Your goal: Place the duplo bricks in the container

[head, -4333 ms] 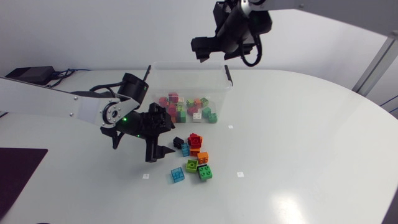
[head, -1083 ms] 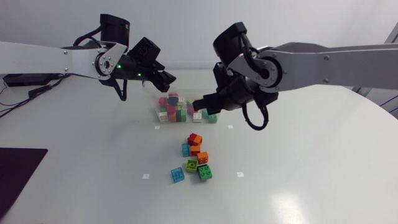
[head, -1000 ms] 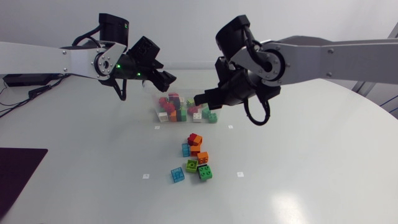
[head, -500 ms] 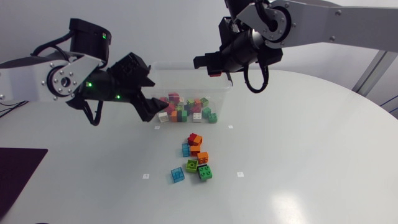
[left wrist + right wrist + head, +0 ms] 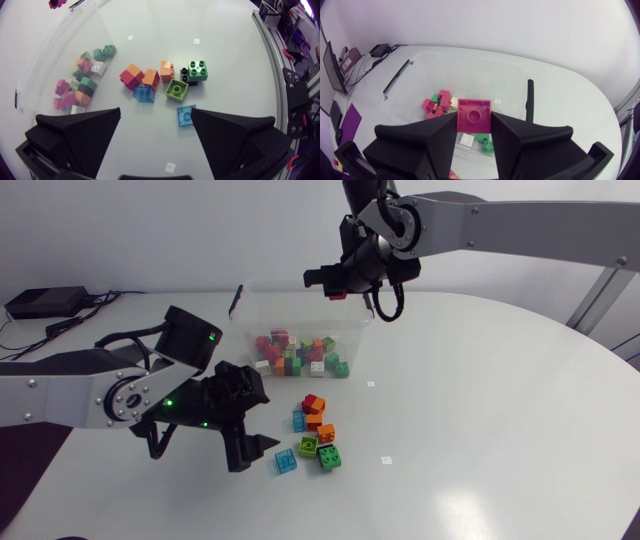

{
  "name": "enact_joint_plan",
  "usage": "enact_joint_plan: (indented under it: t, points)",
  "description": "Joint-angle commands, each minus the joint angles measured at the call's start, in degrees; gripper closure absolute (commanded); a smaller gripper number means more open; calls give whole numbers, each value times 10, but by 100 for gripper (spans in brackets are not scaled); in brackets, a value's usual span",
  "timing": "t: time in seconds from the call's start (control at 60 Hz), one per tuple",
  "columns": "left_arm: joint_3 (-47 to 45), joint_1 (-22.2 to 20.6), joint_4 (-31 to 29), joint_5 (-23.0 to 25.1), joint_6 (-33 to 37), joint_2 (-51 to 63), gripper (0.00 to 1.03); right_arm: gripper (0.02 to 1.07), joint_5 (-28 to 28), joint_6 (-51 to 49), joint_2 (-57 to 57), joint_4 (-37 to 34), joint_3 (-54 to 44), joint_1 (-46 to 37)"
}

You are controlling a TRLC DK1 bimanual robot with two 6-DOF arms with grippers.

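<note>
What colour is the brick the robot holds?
The brick is pinkish-red; right wrist view shows it best.

The clear plastic container (image 5: 262,310) is standing open-topped and unobstructed under the right gripper (image 5: 333,286) clamping a magenta brick (image 5: 474,116). Bare white table (image 5: 480,420) is surrounding the loose cluster of coloured bricks (image 5: 165,80) ahead of the spread left gripper (image 5: 155,112).

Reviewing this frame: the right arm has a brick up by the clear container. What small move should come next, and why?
Probably open the right gripper and let the red brick drop. The gripper is shut on that brick, and its wrist view looks down into the container, with other bricks lying on its floor below the fingers, so a release should land it inside.
</note>
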Motion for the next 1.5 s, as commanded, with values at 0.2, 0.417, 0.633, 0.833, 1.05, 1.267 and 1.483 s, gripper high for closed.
enact_joint_plan:
  t: [0.2,0.417,0.633,0.833,1.05,1.267,1.483]
  points:
    - [-21,-26,-32,0,4,12,6,19,0,-8,61,-1,56,-7]
    - [5,-53,-63,-11,-25,54,6,6,3,-11,5,-7,26,-8]
    - [48,-74,-91,-42,-61,104,6,6,3,-15,-105,-14,-72,-3]
    - [87,-81,-109,-55,-87,145,7,6,0,-17,-202,-15,-187,0]
    - [100,-98,-109,-66,-104,181,18,7,-1,-19,-293,-39,-302,18]
    - [99,-106,-109,-69,-107,204,72,10,-6,-5,-363,-73,-378,54]
    - [75,-91,-108,-73,-107,188,80,13,-36,5,-367,-87,-431,85]
